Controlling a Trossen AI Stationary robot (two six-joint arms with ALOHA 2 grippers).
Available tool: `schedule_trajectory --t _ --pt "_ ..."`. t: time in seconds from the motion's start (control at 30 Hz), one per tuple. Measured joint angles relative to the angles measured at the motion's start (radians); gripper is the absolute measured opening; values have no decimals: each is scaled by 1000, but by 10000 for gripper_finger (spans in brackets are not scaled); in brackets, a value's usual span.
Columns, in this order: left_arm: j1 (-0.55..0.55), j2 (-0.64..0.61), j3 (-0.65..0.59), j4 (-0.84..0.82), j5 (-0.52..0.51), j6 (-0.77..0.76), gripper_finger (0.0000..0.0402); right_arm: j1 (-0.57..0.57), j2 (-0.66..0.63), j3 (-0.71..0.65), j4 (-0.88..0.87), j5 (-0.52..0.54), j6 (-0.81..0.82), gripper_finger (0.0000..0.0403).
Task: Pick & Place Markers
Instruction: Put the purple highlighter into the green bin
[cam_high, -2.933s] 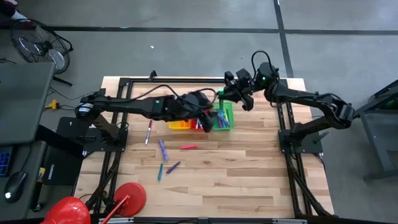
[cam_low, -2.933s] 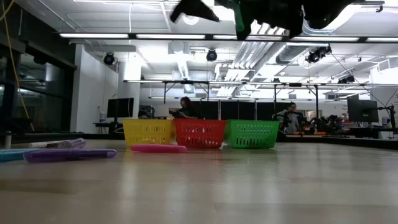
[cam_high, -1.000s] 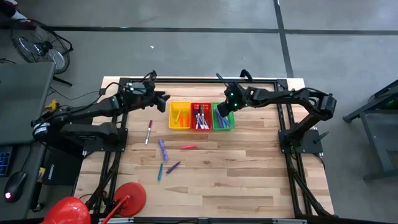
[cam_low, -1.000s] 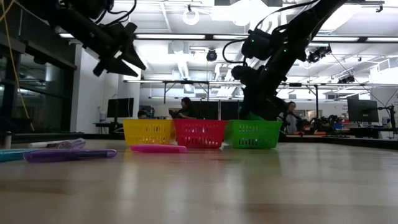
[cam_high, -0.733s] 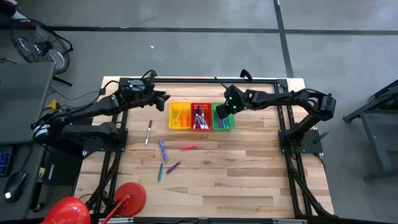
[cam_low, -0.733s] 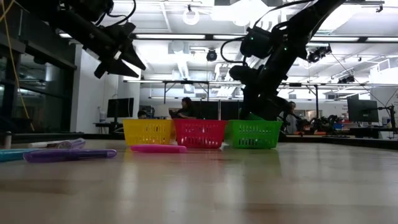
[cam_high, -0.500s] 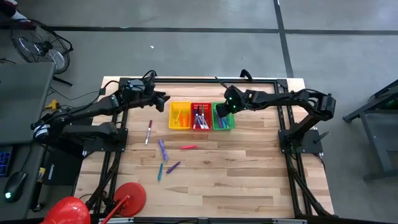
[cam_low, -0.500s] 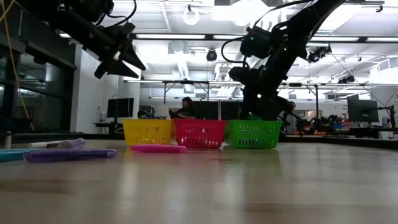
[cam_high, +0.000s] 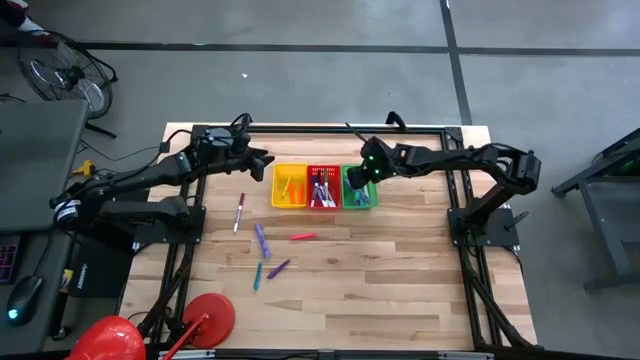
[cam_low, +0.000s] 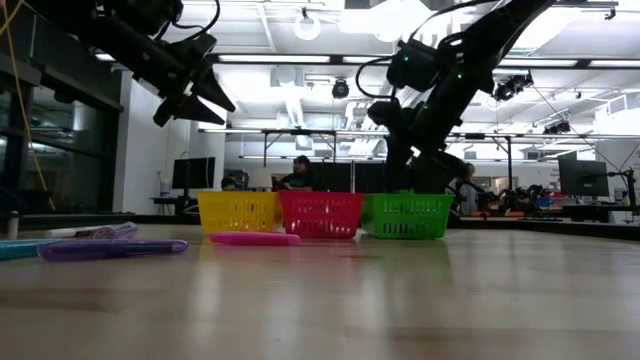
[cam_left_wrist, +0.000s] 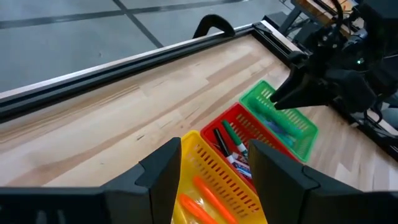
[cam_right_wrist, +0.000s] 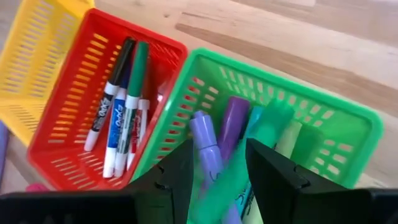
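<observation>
Right gripper (cam_right_wrist: 214, 163) parked over the green mesh basket (cam_right_wrist: 348, 121), dropping off.
Fingers parted, gripping nothing; purple marker (cam_right_wrist: 208, 149) lies inside. Left gripper (cam_left_wrist: 208, 171) hovers open by the yellow mesh basket (cam_left_wrist: 214, 186).

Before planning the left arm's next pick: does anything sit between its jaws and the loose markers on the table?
Nothing visible: left gripper hangs open above bare wood, markers lying uncovered nearer the front edge.

Pale wooden table top (cam_high: 400, 290) within a black metal frame (cam_high: 320, 130), standing on a grey concrete floor (cam_high: 300, 60) crossed by dark seams. Beyond the table, an open workshop: white ceiling with long strip lights (cam_low: 300, 58), exposed ducts, dark benches and monitors (cam_low: 192, 172). A person (cam_low: 297, 172) sits far behind.
</observation>
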Motion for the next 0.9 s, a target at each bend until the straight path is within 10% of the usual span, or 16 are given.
schedule_trajectory --t 0.9 --pt "-2 -6 1 -106 113 -225 184 -118 -533 0 -31 18 -328 133"
